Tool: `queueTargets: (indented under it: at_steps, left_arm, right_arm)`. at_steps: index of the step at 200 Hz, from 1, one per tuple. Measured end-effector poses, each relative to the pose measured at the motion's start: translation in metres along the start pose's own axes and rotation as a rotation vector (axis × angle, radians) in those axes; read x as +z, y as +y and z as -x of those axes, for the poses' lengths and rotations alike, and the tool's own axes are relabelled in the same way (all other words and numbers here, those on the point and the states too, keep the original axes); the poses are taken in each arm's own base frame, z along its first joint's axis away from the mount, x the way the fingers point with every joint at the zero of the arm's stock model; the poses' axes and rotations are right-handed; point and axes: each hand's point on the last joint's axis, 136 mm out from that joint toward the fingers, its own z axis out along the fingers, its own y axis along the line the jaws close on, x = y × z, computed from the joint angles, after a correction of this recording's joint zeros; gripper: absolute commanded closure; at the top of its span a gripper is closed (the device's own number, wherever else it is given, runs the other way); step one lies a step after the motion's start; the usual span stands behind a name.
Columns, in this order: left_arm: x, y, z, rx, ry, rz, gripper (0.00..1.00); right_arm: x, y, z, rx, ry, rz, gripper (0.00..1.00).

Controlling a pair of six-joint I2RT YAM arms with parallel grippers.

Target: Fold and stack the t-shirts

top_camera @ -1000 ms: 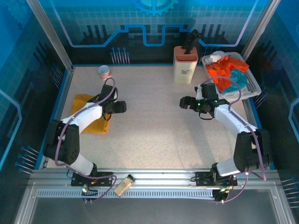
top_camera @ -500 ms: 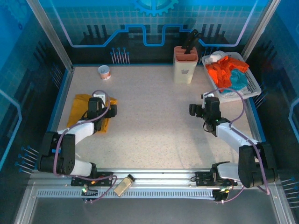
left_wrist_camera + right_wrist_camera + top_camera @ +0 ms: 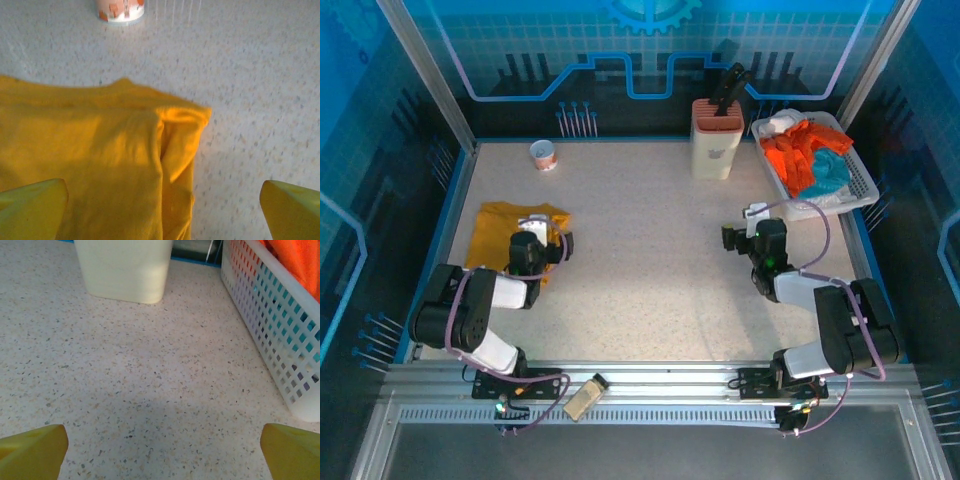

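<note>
A folded golden-yellow t-shirt (image 3: 492,232) lies flat at the table's left side. My left gripper (image 3: 541,238) hovers low over its right edge, open. In the left wrist view the yellow t-shirt (image 3: 95,155) spreads under the wide-apart fingertips (image 3: 31,209), with nothing pinched between them. An orange-red t-shirt (image 3: 797,152) and a teal one (image 3: 831,170) are heaped in the white basket (image 3: 863,178) at the back right. My right gripper (image 3: 750,233) stands open over bare tabletop in front of the basket, its fingertips (image 3: 32,450) holding nothing.
A cream knife block (image 3: 716,137) stands at the back centre, also close ahead in the right wrist view (image 3: 125,270). A small paper cup (image 3: 543,155) sits at the back left, beyond the yellow shirt (image 3: 121,9). The basket wall (image 3: 280,335) lies to the right gripper's right.
Both arms have drawn back toward their bases and come down low. The left gripper has opened wider and pulled back over the yellow shirt's right edge.
</note>
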Motion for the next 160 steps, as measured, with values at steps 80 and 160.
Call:
queueTargets:
  at_steps: [80, 160]
  left_arm:
    - [0.006, 0.012, 0.027, -0.033, -0.069, 0.023, 0.01]
    - [0.006, 0.012, 0.027, -0.032, -0.069, 0.021, 0.01]
  right_arm:
    - [0.011, -0.019, -0.017, 0.053, -0.026, -0.046, 0.00]
    - [0.011, -0.019, -0.015, 0.054, -0.035, -0.046, 0.00]
